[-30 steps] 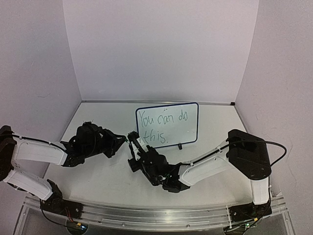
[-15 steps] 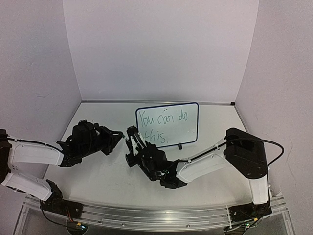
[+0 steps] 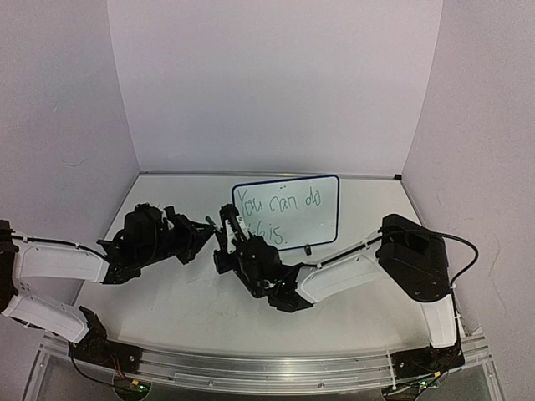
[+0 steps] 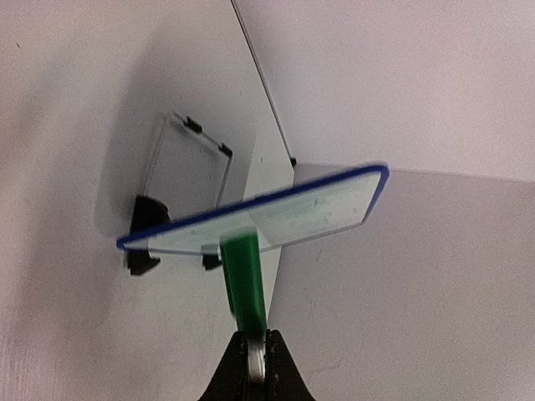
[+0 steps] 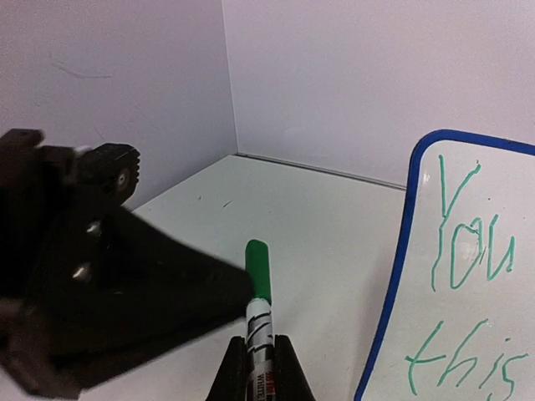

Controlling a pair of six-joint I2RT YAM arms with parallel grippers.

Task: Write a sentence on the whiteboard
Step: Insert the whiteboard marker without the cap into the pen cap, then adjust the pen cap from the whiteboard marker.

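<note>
White tabletop (image 3: 167, 309) bears the whiteboard (image 3: 326, 225) upright just beyond both sets of fingertips, the sentence (image 3: 277, 203) apparently finished, while the right gripper (image 5: 261, 355) pinches the marker (image 5: 259, 322) and the left gripper (image 4: 252, 351) pinches its green cap (image 4: 244, 276), so only letting go and setting down the capped marker seems left.

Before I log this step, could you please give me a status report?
Left gripper shut on green cap. Right gripper shut on marker. Sentence written on whiteboard. Nothing obstructing.

Smooth, glossy whiteboard (image 3: 294, 219) in a blue plastic frame (image 5: 401, 234); matt table (image 3: 192, 305); glossy plastic marker (image 5: 260, 322) and cap (image 4: 244, 280)
</note>
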